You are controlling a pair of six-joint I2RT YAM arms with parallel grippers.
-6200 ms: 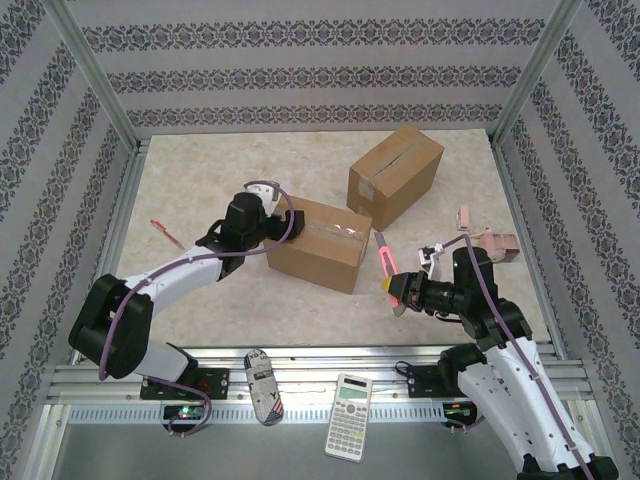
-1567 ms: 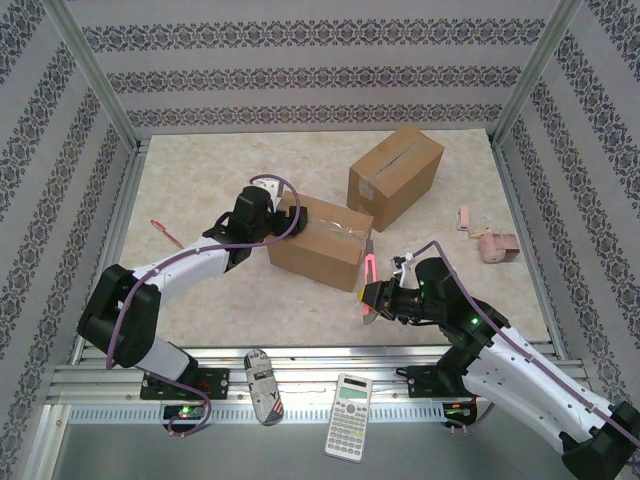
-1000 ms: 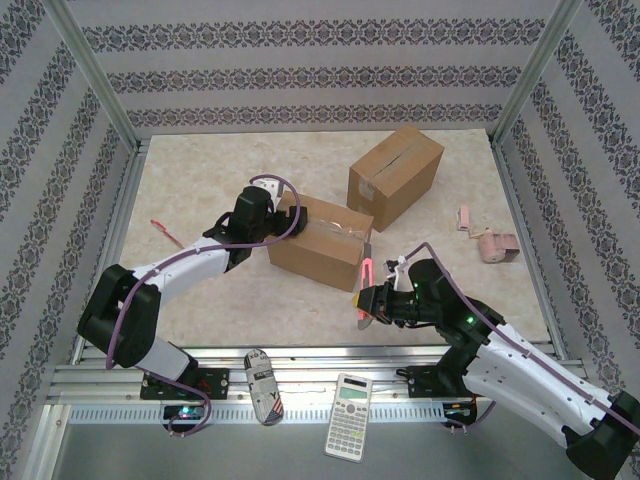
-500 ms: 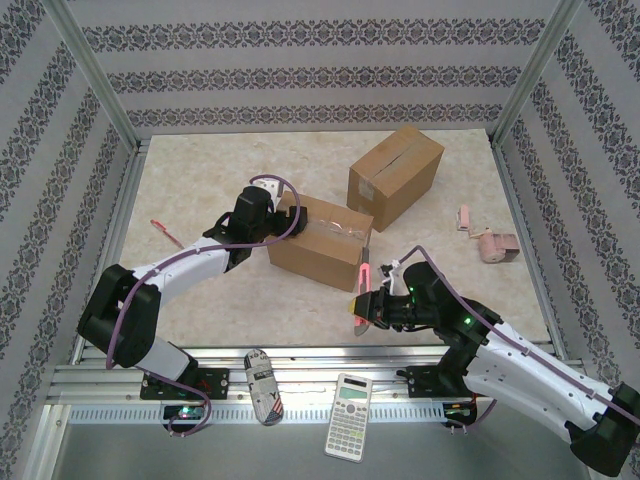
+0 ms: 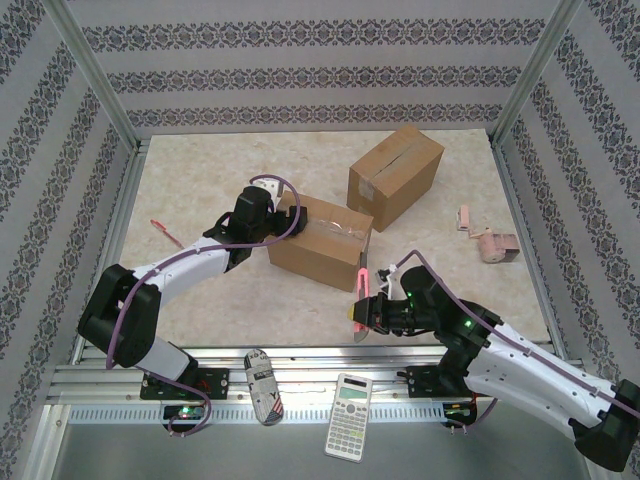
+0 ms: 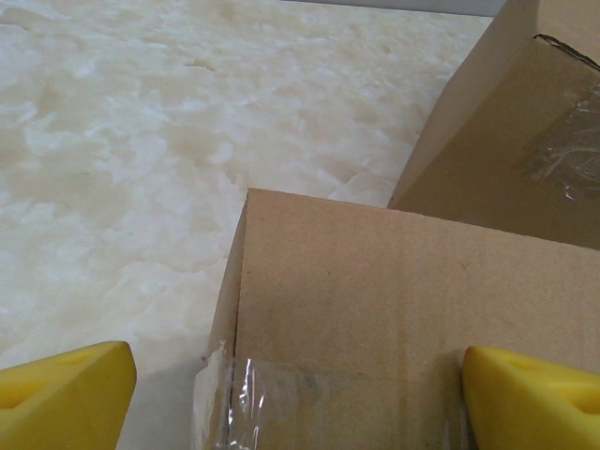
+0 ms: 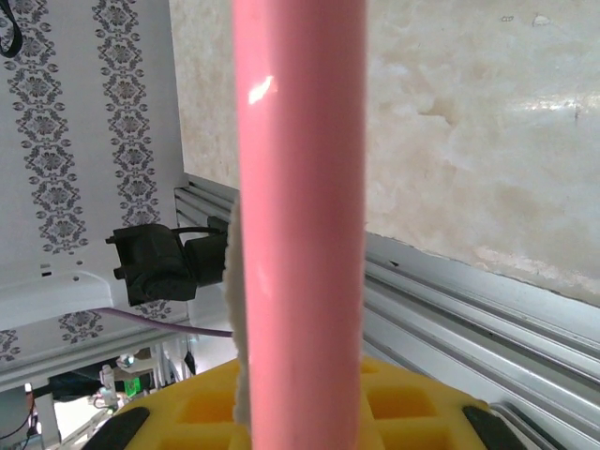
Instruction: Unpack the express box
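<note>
The express box [image 5: 318, 250], brown cardboard sealed with clear tape, lies in the middle of the table. My left gripper [image 5: 278, 215] stands open at its left end. In the left wrist view the yellow fingertips [image 6: 66, 394] sit wide apart, with the box's taped top [image 6: 403, 309] between them and nothing gripped. My right gripper [image 5: 361, 312] is shut on a pink utility knife [image 5: 362, 283]. The knife's tip points at the box's near right corner. In the right wrist view the pink handle [image 7: 300, 187] runs up from between the yellow pads [image 7: 412, 417].
A second taped cardboard box [image 5: 395, 172] stands behind, also visible in the left wrist view [image 6: 525, 141]. A pink tape dispenser [image 5: 492, 245] lies at the right and a red pen [image 5: 165, 233] at the left. A calculator [image 5: 349, 402] rests on the front rail.
My right arm has carried the knife to the left and slightly toward the near edge, closer to the box's right corner. The left arm and the box have not moved.
</note>
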